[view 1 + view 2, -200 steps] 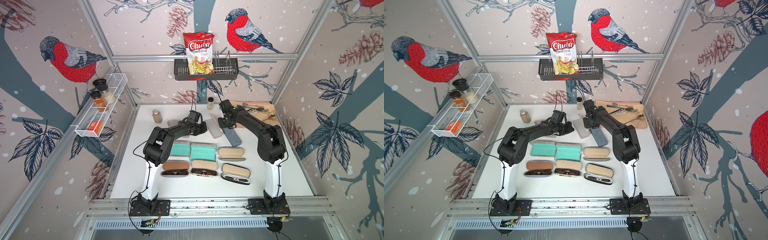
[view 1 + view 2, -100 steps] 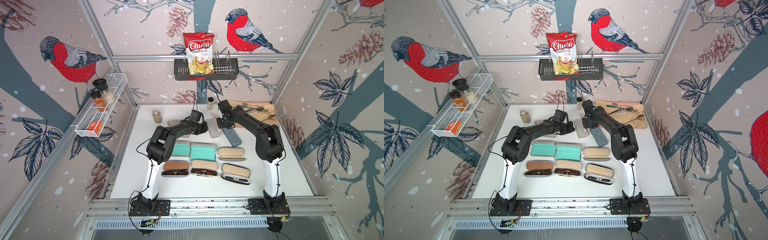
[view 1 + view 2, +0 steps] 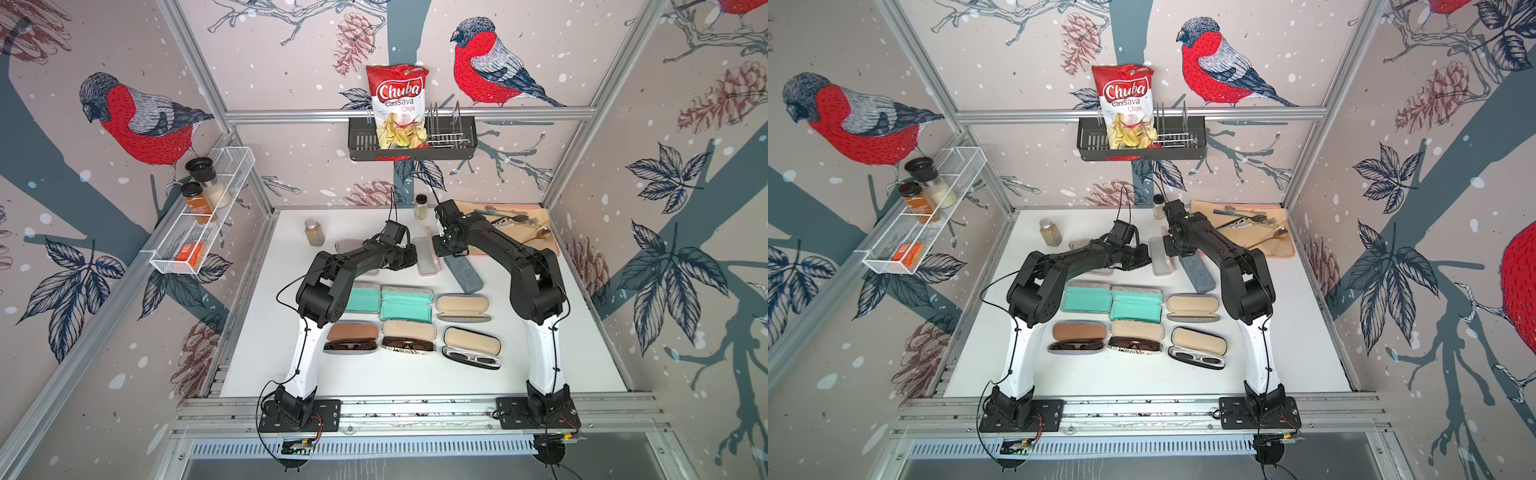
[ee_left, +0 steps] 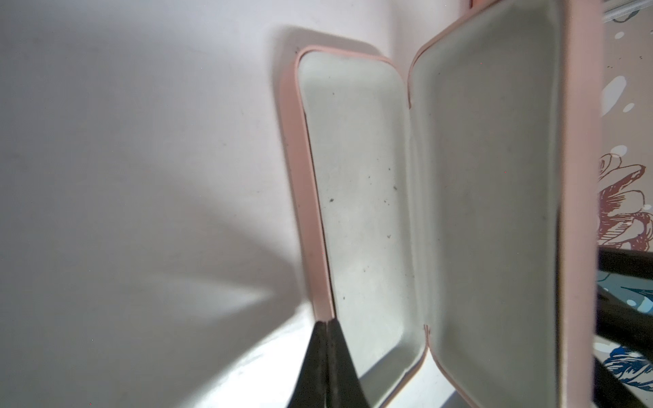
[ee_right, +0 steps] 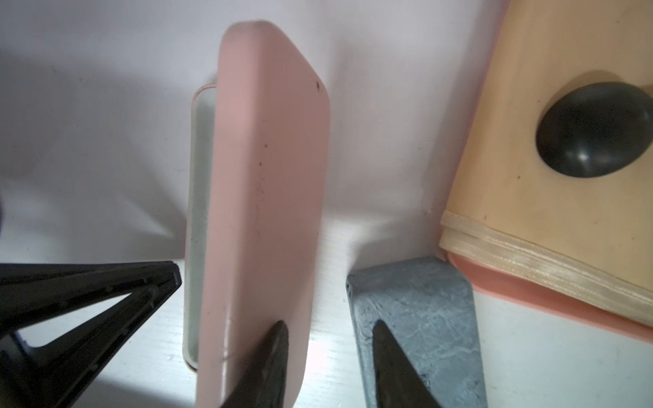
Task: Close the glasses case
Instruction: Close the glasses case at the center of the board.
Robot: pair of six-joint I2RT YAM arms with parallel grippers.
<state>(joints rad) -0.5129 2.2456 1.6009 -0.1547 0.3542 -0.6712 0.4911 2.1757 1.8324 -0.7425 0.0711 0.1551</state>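
Observation:
The pink glasses case (image 3: 427,258) (image 3: 1161,261) lies open at the back middle of the table. In the left wrist view its pale-lined base (image 4: 353,176) lies flat and its lid (image 4: 494,176) stands nearly upright. My left gripper (image 4: 328,323) (image 3: 409,259) is shut, its tip touching the base's rim on the side away from the hinge. My right gripper (image 5: 329,323) (image 3: 440,249) is open on the other side. One of its fingers (image 5: 272,353) rests against the lid's pink outer face (image 5: 268,176), and the second hangs over a grey case (image 5: 413,300).
The grey closed case (image 3: 463,272) lies right beside the pink one. A peach mat (image 3: 540,245) with cutlery is at the back right. Two rows of open cases (image 3: 407,305), some holding sunglasses (image 3: 409,344), fill the front. Two spice jars (image 3: 314,232) stand at the back.
My right gripper has edged a little to the left, closer against the pink case's lid. The left arm has shifted only slightly, and both grippers keep the same opening.

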